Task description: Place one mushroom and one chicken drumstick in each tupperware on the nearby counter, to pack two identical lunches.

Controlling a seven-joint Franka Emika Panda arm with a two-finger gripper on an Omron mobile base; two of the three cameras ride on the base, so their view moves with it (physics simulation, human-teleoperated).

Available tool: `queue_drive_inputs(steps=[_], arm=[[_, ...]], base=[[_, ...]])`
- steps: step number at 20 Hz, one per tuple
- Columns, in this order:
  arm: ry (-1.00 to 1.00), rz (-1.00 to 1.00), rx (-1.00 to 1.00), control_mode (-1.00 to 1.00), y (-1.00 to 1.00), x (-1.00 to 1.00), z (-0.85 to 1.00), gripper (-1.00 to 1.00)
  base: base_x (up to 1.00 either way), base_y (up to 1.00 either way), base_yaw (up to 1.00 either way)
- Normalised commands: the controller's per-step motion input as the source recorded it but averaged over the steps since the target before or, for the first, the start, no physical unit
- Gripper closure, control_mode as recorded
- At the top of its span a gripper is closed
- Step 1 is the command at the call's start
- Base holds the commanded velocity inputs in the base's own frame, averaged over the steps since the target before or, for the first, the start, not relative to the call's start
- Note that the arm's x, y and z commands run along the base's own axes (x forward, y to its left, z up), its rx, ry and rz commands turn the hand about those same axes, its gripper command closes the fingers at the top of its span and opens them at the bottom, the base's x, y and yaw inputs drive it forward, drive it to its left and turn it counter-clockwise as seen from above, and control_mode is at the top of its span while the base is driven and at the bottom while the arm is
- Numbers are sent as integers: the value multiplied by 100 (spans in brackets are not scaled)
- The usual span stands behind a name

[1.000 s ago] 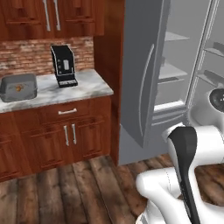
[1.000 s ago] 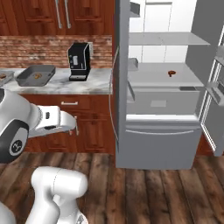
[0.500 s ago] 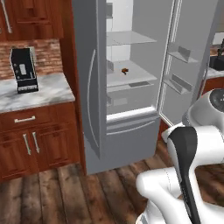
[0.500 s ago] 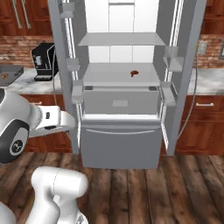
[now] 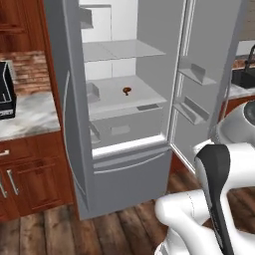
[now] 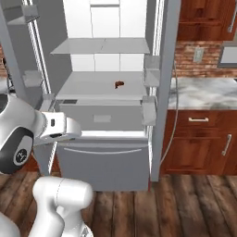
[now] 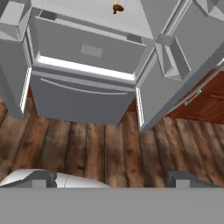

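Note:
A small brown piece, shaped like a chicken drumstick (image 5: 127, 91) (image 6: 119, 84) (image 7: 117, 8), lies alone on the middle shelf of the open fridge (image 5: 119, 124). In the hand view my gripper (image 7: 111, 178) is open, its fingertips (image 7: 43, 177) wide apart with nothing between them. It hangs over the wooden floor, well short of the fridge drawer. The marble counter (image 5: 30, 117) (image 6: 203, 92) runs on both sides of the fridge. The mushroom and the tupperware are out of view.
Both fridge doors (image 5: 204, 84) (image 6: 18, 69) stand swung out, with bins on their inner faces. A black coffee machine (image 5: 4, 92) sits on the left counter. Red-brown cabinets (image 6: 203, 139) with bar handles stand under the counters. The wooden floor (image 7: 109, 144) lies before the fridge.
The whole picture has shifted: the base has turned from the counter with the coffee machine toward the open fridge, which now sits centred and closer. The gripper has stayed open.

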Motion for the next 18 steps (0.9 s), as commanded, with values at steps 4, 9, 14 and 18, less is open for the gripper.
queue_drive_inputs(steps=[4,9,14,18], arm=[[0,0,0,100,0,0,0,-100],[0,0,0,100,0,0,0,-100],[0,0,0,100,0,0,0,-100],[0,0,0,100,0,0,0,-100]], base=[[90,2,0],[74,-6,0],[37,-44,0],[46,-24,0]])
